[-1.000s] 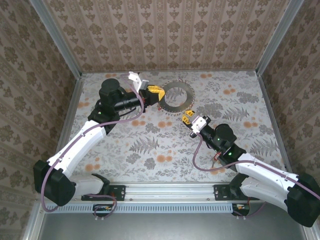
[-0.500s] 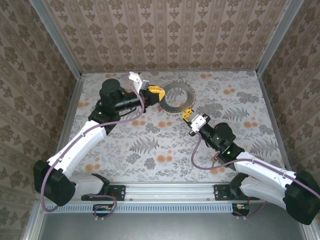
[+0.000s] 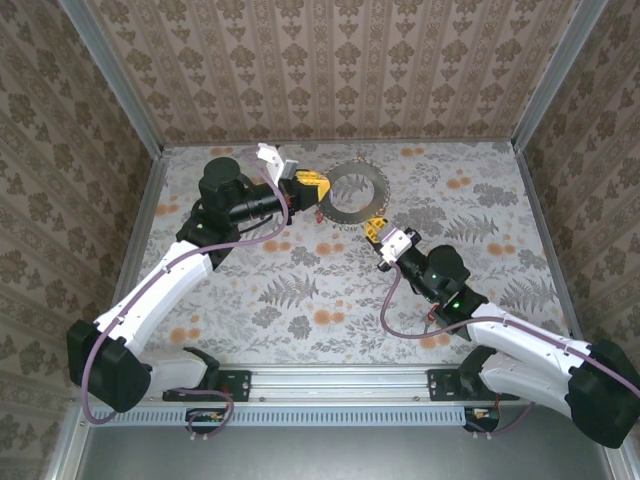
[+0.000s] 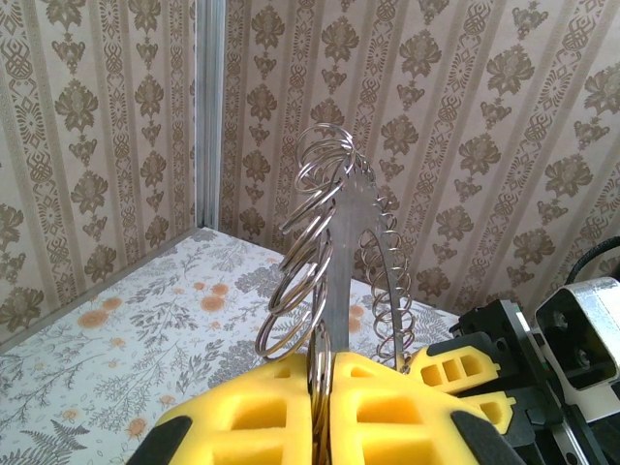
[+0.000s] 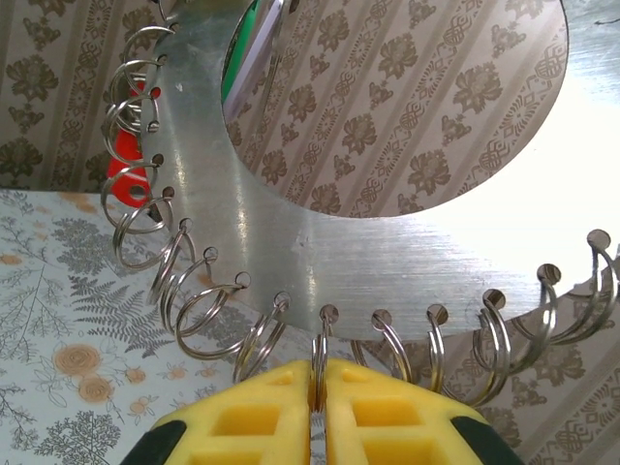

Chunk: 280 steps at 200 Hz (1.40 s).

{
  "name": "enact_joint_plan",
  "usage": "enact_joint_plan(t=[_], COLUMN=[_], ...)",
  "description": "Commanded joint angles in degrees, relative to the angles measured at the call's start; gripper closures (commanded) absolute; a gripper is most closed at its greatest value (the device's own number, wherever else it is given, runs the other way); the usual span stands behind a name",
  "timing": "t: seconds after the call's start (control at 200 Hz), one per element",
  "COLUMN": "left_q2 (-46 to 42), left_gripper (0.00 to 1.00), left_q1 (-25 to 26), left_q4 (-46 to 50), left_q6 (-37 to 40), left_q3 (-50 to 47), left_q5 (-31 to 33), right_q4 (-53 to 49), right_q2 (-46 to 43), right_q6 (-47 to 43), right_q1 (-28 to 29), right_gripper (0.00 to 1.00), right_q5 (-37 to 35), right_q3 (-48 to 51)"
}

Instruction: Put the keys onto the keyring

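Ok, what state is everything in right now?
Keyring disc: held up, its hole facing the right wrist camera.
Left fingers: shut on its edge.
Right fingers: shut on one split ring at its rim.
Red tag, green tag: behind the disc; attachment unclear.

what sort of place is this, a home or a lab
Probably a robot test booth, not a room: wallpapered panels in a metal frame, left arm and right arm bolted to a rail.
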<state>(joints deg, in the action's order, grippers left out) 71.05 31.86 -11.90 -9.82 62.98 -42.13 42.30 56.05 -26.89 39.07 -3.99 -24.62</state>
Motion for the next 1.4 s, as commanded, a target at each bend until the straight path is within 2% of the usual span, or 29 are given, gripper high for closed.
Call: enact_joint_plan(t=[0.0,0.05,0.215,0.315,0.35,0.485,0.86,1.01,1.09,1.14,1.235,1.34,1.395], left_q2=[-1.4,-1.4,-1.4,-1.4,-1.3,0.1,2.5,4.3,5.0,5.4,6.4,7.3,7.8], left_gripper=[1.0,1.0,1.0,1.0,1.0,1.0,1.0,0.95,0.88,0.87,0.79,0.78,0.74], left_q1=[0.5,0.5,0.5,0.4,0.2,-0.4,-2.0,-2.3,-2.4,-2.3,-2.2,-1.2,-0.5], left_q4=[-1.3,-1.5,-1.1,-0.9,-0.5,0.5,-0.7,-3.3,-2.6,-3.1,-3.9,-4.3,-4.5], left_q6=[-1.0,-1.1,-1.5,-3.7,-4.8,-12.4,-33.4,-41.5,-44.8,-46.1,-48.4,-48.6,-49.0], left_q3=[1.2,1.3,1.2,0.8,0.7,0.2,-4.8,-7.2,-8.6,-9.8,-11.5,-13.1,-14.1], left_q5=[0.0,0.1,1.1,4.8,8.1,13.1,16.4,13.5,13.2,13.1,12.6,12.5,13.3], right_q4=[2.4,2.3,3.2,3.0,2.6,1.8,1.1,-1.9,-5.5,-7.6,-10.1,-14.1,-15.3], right_q2=[0.2,0.3,0.2,0.0,-0.1,-0.2,-0.4,0.0,0.3,0.7,1.2,2.0,2.5], right_q6=[-0.6,-0.7,-0.5,-0.5,-0.3,0.8,7.4,10.4,11.7,12.7,13.6,14.6,15.4], right_q1=[0.4,0.4,0.4,0.4,0.4,0.3,-1.1,-2.5,-3.8,-4.5,-5.5,-7.3,-8.4], right_gripper=[0.89,0.9,1.0,1.0,1.0,1.0,1.0,1.0,1.0,1.0,1.0,1.0,1.0], right_q5=[-1.3,-1.5,-2.1,-2.2,-2.3,-2.3,-0.9,1.5,4.5,5.8,7.2,10.0,12.6], right_q3=[-1.4,-1.5,-1.2,-0.8,-0.9,-0.9,-1.6,-3.0,-4.5,-5.4,-6.1,-7.4,-7.8])
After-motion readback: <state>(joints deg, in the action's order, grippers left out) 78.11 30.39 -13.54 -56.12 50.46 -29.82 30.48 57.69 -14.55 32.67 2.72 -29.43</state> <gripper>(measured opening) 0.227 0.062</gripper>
